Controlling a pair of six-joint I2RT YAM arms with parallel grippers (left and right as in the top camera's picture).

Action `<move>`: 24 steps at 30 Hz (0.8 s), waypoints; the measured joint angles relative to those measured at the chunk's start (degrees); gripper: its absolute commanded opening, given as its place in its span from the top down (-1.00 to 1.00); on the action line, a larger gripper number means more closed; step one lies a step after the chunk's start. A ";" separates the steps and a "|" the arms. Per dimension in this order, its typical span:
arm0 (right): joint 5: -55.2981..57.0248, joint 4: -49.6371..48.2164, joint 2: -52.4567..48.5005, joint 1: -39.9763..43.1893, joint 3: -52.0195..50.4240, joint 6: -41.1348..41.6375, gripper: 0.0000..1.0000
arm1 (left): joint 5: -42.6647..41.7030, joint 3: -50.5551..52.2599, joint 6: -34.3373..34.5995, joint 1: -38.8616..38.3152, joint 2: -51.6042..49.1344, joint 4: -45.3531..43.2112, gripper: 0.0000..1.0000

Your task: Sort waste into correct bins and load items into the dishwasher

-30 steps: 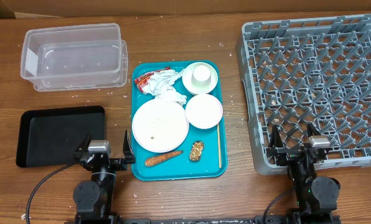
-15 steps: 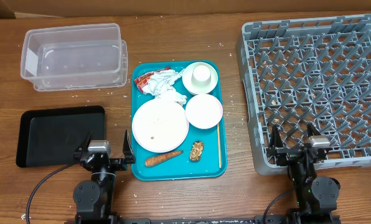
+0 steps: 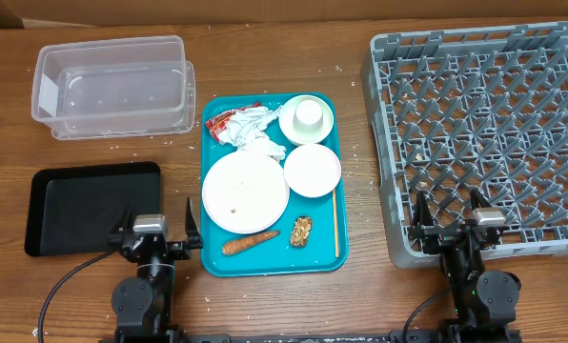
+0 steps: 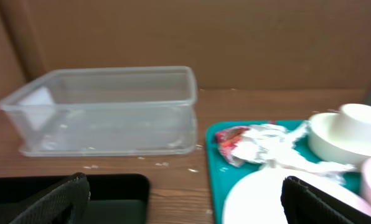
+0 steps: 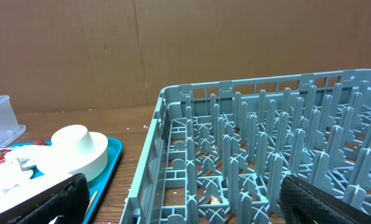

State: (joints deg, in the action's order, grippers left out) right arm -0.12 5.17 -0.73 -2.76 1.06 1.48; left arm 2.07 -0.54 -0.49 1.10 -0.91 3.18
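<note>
The left gripper has edged slightly toward the flat black rectangular tray, the right gripper unmoved, each with jaws apart: nothing sorted yet.

Wooden table — brown wall, perhaps cardboard.

Dishes and waste between clear tub, black tray and grey rack
Plate just beside bowl; napkins touching wrapper; carrot by plate

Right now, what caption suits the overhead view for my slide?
Left gripper and right gripper open; loaded teal tray lies between clear tub, black tray and dish rack.
</note>
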 measured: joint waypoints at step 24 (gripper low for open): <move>0.00 0.02 0.00 0.00 0.00 0.02 -1.00 | -14.10 0.07 8.48 0.00 0.04 -33.68 -1.00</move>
State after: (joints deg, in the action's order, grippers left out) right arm -0.12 5.19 -0.73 -2.76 1.06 1.50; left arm -12.03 -0.47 7.99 1.10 -0.86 -30.50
